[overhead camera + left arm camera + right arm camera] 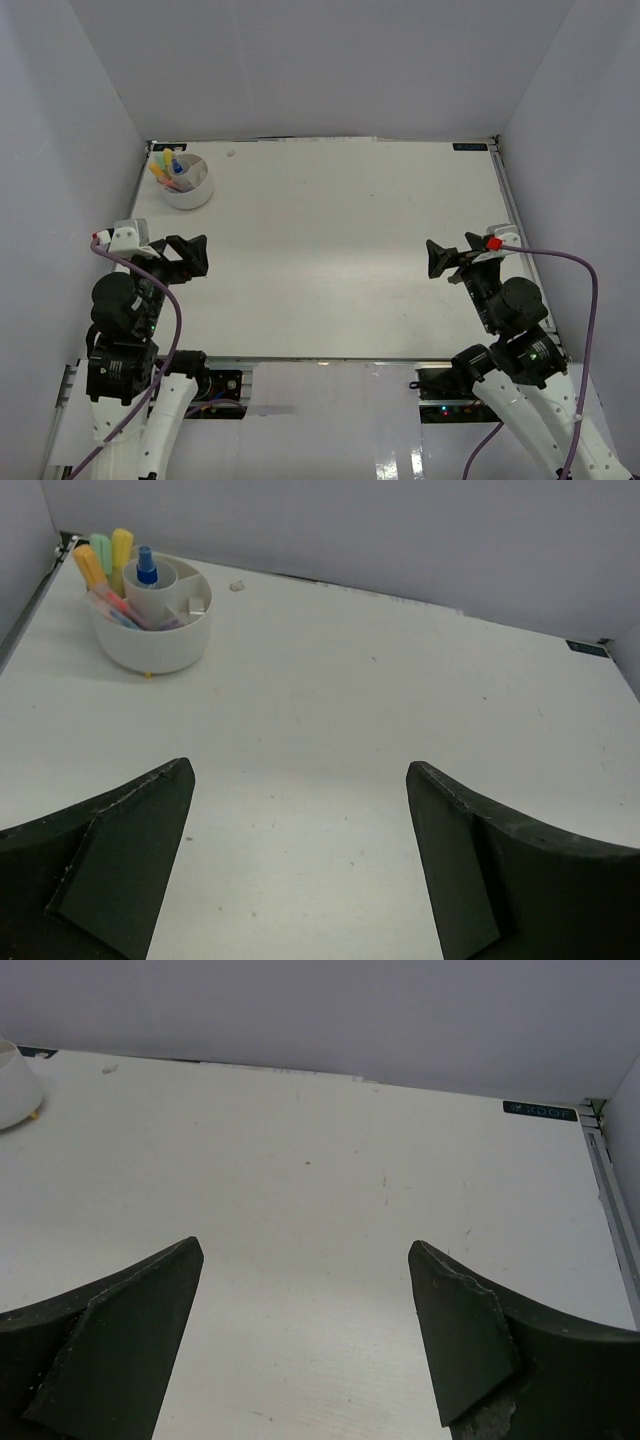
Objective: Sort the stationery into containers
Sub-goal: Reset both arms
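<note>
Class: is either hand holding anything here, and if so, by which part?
Nothing is held: the left hand and the right hand are both open and empty.

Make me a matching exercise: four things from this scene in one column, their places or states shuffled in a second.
1. tub
2. blue-capped bottle
3. white speck
4. right gripper

A. open, empty
B. loose on the table, near its far edge
C. far-left table corner
D. upright inside the tub

Pairs: 1-C, 2-D, 3-B, 4-A
</note>
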You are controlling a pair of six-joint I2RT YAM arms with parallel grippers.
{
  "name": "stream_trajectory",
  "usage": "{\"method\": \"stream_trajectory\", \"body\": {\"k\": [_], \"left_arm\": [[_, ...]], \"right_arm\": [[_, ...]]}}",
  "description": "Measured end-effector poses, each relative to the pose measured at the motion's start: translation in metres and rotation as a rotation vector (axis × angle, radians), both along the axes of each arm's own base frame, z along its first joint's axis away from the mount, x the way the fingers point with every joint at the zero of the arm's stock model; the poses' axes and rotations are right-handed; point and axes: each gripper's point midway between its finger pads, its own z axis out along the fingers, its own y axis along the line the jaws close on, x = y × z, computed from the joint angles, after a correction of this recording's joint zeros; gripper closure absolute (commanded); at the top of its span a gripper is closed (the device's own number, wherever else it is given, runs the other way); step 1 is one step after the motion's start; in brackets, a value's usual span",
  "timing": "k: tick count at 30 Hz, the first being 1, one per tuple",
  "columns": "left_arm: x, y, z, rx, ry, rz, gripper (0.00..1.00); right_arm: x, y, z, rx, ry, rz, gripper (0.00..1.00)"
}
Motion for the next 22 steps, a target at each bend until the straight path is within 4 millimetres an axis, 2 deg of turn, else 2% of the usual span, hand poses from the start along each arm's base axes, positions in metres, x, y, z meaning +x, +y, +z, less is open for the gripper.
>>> {"method": "stream_trajectory", "body": {"k": [3, 6, 22], "left_arm": [[0.000, 0.003, -0.015, -0.011, 0.039, 0.025, 0.02], [0.002, 0.005, -0.027, -0.017, 0.072, 0.036, 0.02], [0.006, 0.011, -0.042, -0.041, 0.081, 0.091, 0.02]], "right_arm": [[0.000, -0.001, -0.012, -0.015, 0.026, -0.008, 0.10], [0.000, -0.003, -0.013, -0.016, 0.029, -0.015, 0.09], [0.005, -0.008, -0.021, -0.021, 0.060, -0.060, 0.10]]}}
